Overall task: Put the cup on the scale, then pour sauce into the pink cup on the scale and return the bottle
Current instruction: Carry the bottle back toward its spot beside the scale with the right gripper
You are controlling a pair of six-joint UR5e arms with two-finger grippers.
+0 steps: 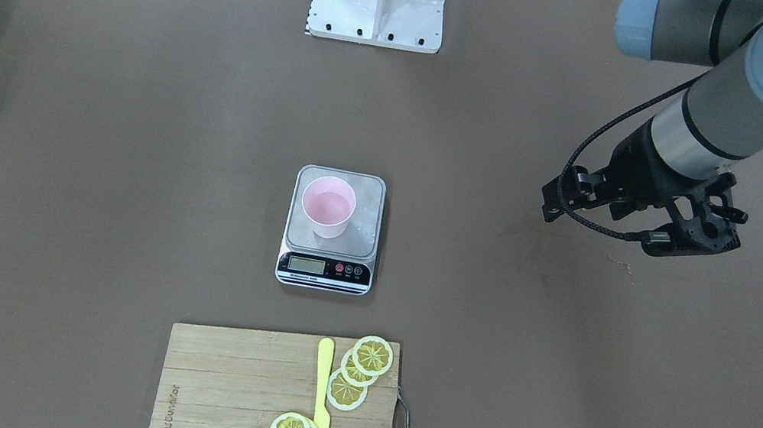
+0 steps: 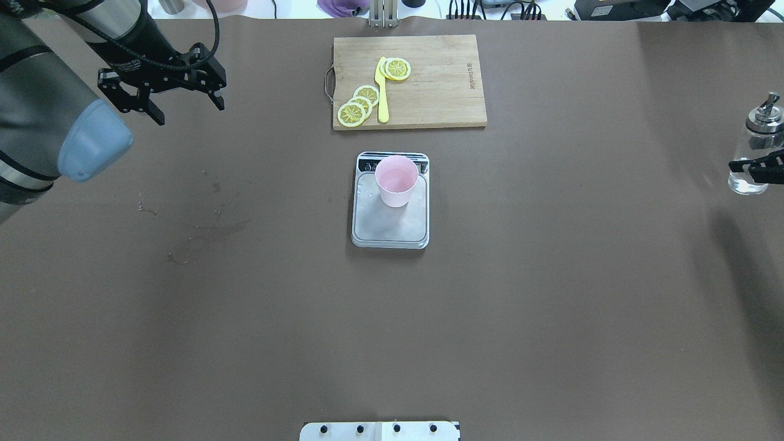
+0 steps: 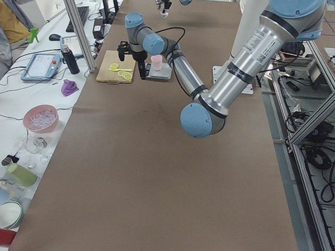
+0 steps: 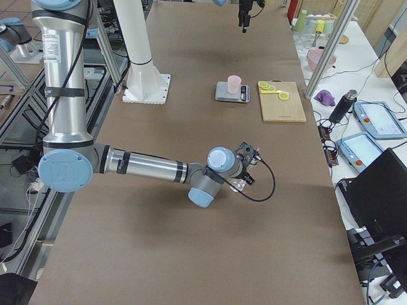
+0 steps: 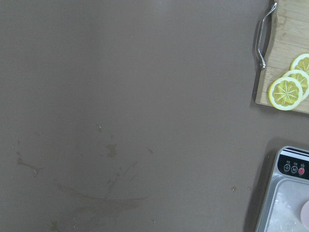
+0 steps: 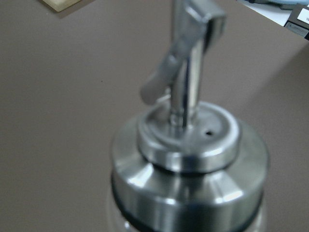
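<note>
The pink cup (image 2: 397,180) stands on the scale (image 2: 392,225) at mid-frame. The left claw (image 2: 187,109) hovers at upper left, its fingers apart. At the right edge the bottle (image 2: 751,146) stands upright on the tabletop (image 2: 551,275). The right claw (image 2: 761,168) is around it, but I cannot tell whether it is clamped.

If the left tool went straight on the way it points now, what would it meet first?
Likely the bare table: the left tool points down, with the scale off to one side.

Shiny metal bottle cap (image 6: 188,145), steel scale (image 2: 392,223), matt plastic cup (image 2: 396,180) & wood board (image 2: 441,92)
</note>
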